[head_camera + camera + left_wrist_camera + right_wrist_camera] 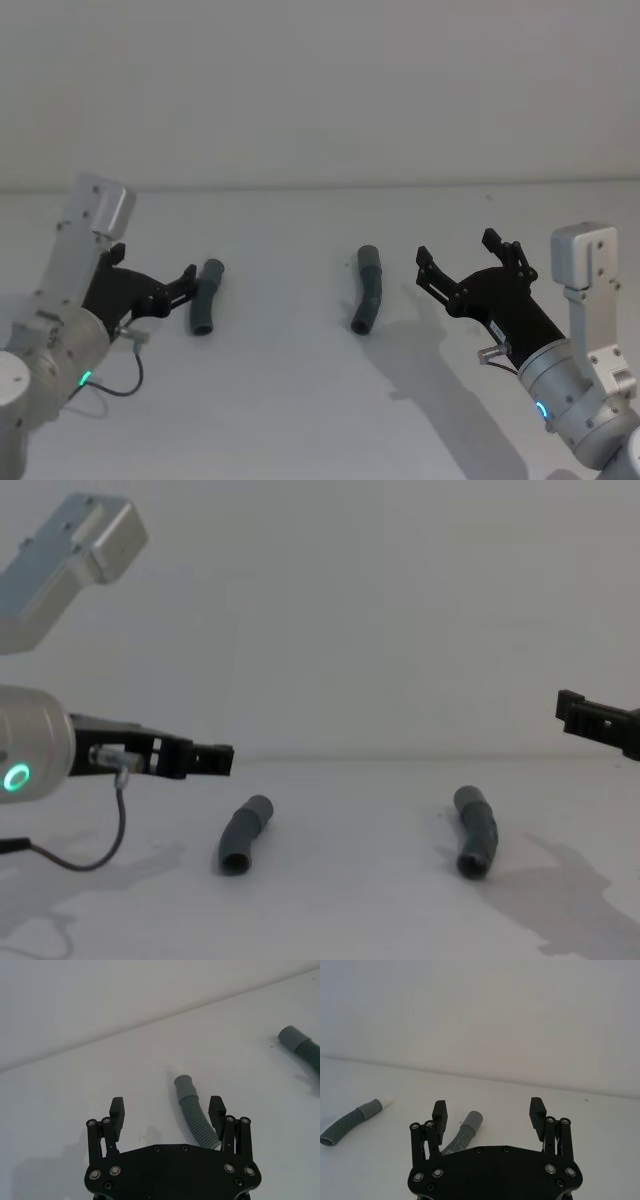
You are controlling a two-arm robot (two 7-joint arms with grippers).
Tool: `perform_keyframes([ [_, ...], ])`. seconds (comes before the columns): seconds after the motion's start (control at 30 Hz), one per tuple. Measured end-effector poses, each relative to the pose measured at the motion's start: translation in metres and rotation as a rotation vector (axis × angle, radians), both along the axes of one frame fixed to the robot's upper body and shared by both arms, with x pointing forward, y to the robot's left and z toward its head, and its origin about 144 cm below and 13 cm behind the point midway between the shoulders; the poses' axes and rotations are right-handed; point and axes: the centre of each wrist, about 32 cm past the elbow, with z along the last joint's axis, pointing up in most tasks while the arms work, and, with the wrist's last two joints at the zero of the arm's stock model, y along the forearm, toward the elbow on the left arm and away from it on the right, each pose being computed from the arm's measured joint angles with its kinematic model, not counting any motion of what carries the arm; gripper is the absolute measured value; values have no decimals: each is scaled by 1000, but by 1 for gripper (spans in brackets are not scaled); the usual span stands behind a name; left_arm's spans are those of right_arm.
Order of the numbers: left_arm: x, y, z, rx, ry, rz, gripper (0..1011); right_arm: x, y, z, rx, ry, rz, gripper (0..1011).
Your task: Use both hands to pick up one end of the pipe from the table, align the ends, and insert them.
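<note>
- Head view: we see the left gripper open, with its tips just beside the left pipe piece. It holds nothing. The right gripper is open wide, near the right pipe piece, with a gap between them. Both pieces lie flat on the white table, well apart.
- Left wrist view: we see the left gripper's jaws spread. The left pipe piece lies on the table and runs under one finger.
- Right wrist view: we see the right gripper's jaws spread, with the right pipe piece lying on the table below them. The left pipe piece, farther off, ends in a grey cuff.
- Chest view: we see both grippers up above the table and both pieces lying on it.
</note>
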Motion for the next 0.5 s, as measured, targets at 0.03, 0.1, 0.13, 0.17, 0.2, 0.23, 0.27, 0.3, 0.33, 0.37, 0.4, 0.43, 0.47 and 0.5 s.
perform_keyframes([
  [0.03, 0, -1, -1, -1, 3, 3, 1001, 0, 0, 0, 0, 0, 0, 1000],
  [0.1, 1, -4, -3, -1, 12, 11, 1001, 0, 0, 0, 0, 0, 0, 1000],
  [0.13, 1, -6, -5, -1, 18, 18, 1001, 0, 0, 0, 0, 0, 0, 1000],
  [0.17, 1, -6, -6, -2, 20, 19, 1002, 0, 0, 0, 0, 0, 0, 1000],
  [0.2, 2, -9, -8, -2, 29, 25, 1001, 0, 0, 0, 0, 0, 0, 1000],
  [0.23, 2, -10, -9, -1, 32, 29, 1001, 0, 0, 0, 0, 0, 0, 1000],
  [0.27, 3, -10, -10, -1, 36, 30, 1002, 0, 0, 0, 0, 0, 0, 1000],
  [0.3, 4, -12, -11, 0, 43, 35, 1002, 0, 0, 0, 0, 0, 0, 1000],
  [0.33, 4, -13, -12, 0, 47, 37, 1002, 0, 0, 0, 0, 0, 0, 1000],
  [0.37, 5, -13, -13, 0, 50, 38, 1002, 0, 0, 0, 0, 0, 0, 1000],
  [0.4, 6, -14, -13, 1, 53, 39, 1001, 0, 0, 0, 0, 0, 0, 1000],
  [0.43, 7, -14, -14, 1, 57, 40, 1001, 0, 0, 0, 0, 0, 0, 1000],
  [0.47, 8, -16, -15, 1, 63, 41, 1001, 0, 0, 0, 0, 0, 0, 1000],
  [0.5, 9, -16, -15, 1, 65, 41, 1002, 0, 0, 0, 0, 0, 0, 1000],
])
